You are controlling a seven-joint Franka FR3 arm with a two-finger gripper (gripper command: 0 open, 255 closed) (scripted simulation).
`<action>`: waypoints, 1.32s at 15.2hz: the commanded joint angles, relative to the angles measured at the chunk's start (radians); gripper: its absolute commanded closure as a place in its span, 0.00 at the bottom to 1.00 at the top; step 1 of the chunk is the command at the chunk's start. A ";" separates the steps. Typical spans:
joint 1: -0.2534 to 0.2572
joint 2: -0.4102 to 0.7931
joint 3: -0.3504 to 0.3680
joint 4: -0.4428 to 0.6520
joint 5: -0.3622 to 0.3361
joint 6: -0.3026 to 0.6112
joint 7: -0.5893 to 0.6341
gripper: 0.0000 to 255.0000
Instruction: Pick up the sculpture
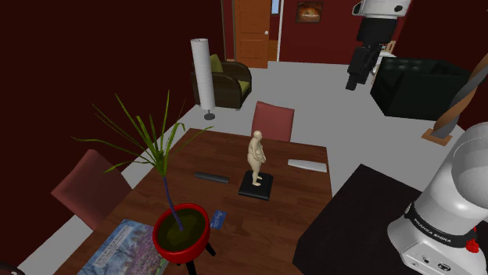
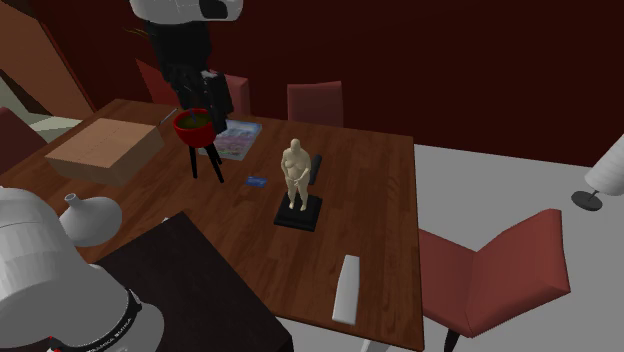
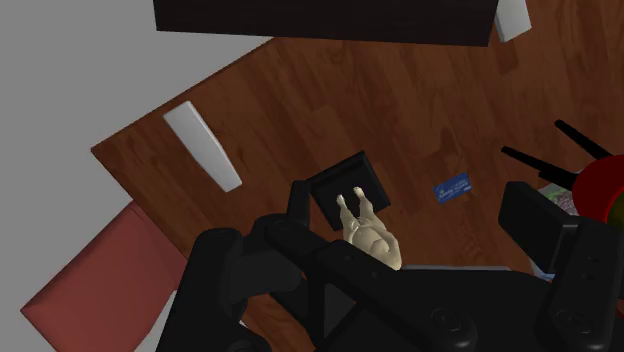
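The sculpture (image 1: 256, 155) (image 2: 294, 171) is a beige standing human figure on a flat black base, upright near the middle of the dark wooden table (image 1: 291, 197) (image 2: 375, 190). My black gripper (image 1: 356, 76) (image 2: 216, 103) hangs high above the table, well clear of the figure. In the wrist view the sculpture (image 3: 371, 236) appears far below, between the spread fingers (image 3: 299, 204) and closer to one of them. The gripper (image 3: 412, 205) is open with nothing in it.
A spiky plant in a red pot (image 1: 181, 231) (image 2: 194, 124) on black legs stands on the table by a magazine (image 1: 125, 248). A dark remote (image 1: 212, 176), a white flat slab (image 1: 306, 166) (image 2: 346, 288) and a blue card (image 1: 217, 219) lie around the sculpture. Red chairs (image 1: 273, 120) (image 2: 497, 270) ring the table; a cardboard box (image 2: 100, 150) lies at one end.
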 commanded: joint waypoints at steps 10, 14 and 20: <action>0.024 0.276 0.054 -0.008 0.043 0.299 0.068 0.00; 0.033 0.420 0.074 0.027 0.055 0.415 0.096 0.00; 0.043 0.649 0.099 0.123 0.062 0.558 0.139 0.00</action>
